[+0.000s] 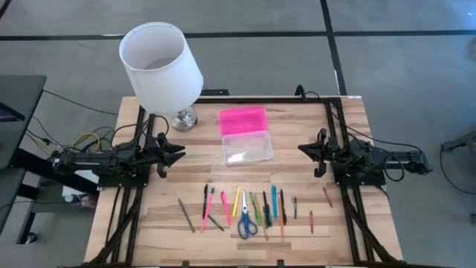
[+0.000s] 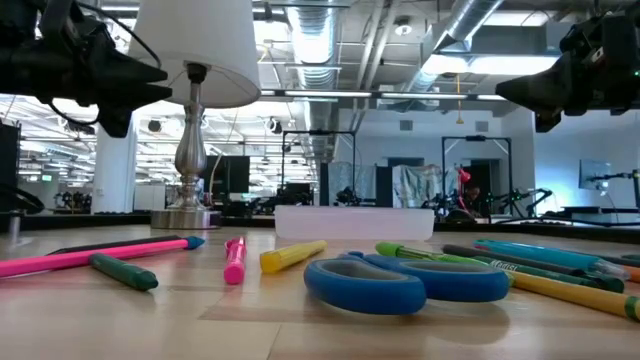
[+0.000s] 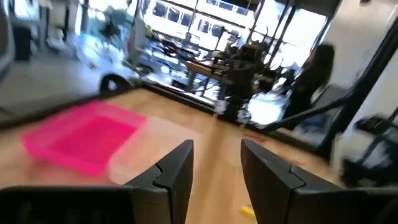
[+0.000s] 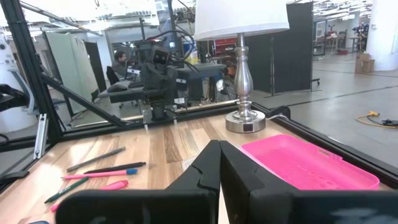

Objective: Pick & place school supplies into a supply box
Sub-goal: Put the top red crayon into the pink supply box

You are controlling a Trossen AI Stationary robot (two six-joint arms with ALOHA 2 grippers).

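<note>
While one supply box [image 1: 246, 135] lies open, left jaws stand apart, right jaws closed empty.

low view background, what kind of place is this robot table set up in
Probably an open industrial lab or workshop: exposed silver ceiling ducts, long rows of overhead strip lights, and dark metal equipment frames standing beyond the wooden slatted table.

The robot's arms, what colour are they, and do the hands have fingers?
Both arms are black. The left hand and right hand each end in two flat, pointed black fingers, like a beak. Thin cables, some yellow, trail behind the left arm, and black ones behind the right.
</note>
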